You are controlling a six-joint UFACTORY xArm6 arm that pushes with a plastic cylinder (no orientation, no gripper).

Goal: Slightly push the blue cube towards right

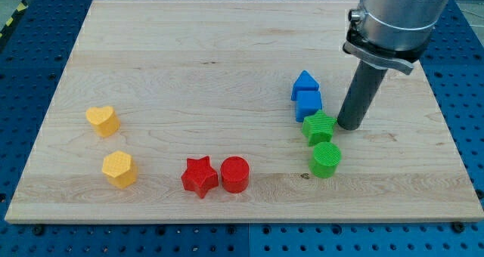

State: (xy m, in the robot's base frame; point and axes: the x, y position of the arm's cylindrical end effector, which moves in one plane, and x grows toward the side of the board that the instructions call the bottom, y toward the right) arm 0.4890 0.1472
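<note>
The blue cube [308,104] sits right of the board's centre. A blue triangular block [305,84] touches its top side. A green star block [320,127] touches its lower right corner. My tip [350,125] rests on the board to the right of the blue cube, about a block's width away, and just right of the green star.
A green cylinder [326,159] lies below the green star. A red star [200,176] and a red cylinder [235,174] sit at the bottom centre. A yellow heart [103,121] and a yellow hexagon [119,168] lie at the left. The wooden board [189,68] rests on a blue perforated table.
</note>
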